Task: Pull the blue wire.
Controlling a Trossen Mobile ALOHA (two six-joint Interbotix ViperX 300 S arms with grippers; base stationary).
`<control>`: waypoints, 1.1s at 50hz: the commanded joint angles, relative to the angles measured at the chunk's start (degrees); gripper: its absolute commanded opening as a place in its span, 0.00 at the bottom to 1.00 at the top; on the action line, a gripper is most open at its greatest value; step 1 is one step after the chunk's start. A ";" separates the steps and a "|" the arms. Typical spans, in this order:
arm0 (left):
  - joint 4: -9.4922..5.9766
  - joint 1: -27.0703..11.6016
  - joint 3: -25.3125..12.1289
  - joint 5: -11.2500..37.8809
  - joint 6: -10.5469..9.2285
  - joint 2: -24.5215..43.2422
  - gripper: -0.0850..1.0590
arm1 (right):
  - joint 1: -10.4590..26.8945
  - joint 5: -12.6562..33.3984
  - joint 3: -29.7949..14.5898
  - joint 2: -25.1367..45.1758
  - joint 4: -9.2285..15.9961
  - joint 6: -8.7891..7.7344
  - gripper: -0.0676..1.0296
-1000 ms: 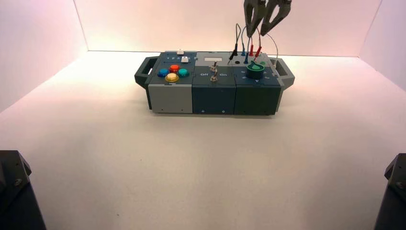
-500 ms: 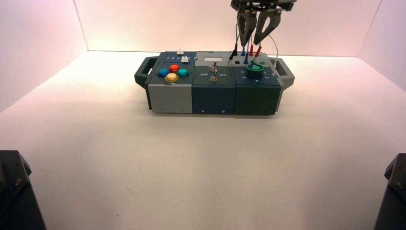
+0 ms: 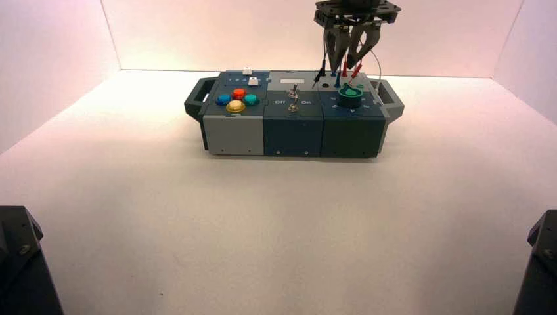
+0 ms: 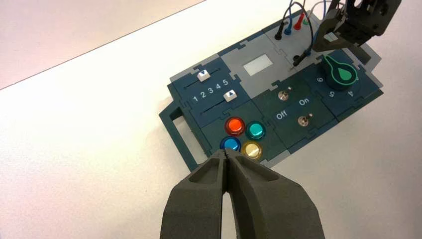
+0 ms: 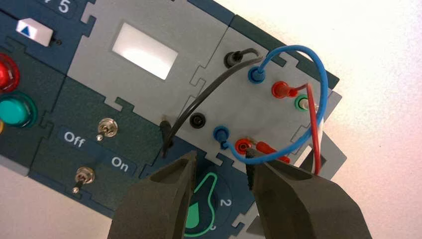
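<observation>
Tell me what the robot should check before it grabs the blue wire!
1. Right claw open: ok, its jaws stand apart.
2. Right claw above the wire corner of the box: ok, it hangs over the plugs in the high view.
3. Blue wire between the jaws: not ok, the loop lies beyond the fingertips and is not gripped yet.
4. Both blue plugs seated: ok, each sits in its socket.
5. Red wire clear of the grab: not ok, it crosses the blue wire next to one fingertip.
6. Left claw out of the way: ok, it is shut, held up away from the box, out of the high view.
</observation>
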 commanded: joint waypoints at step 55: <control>-0.09 -0.26 -1.58 -0.44 0.35 -0.97 0.05 | 0.09 -0.70 -4.22 4.57 -1.23 0.26 0.23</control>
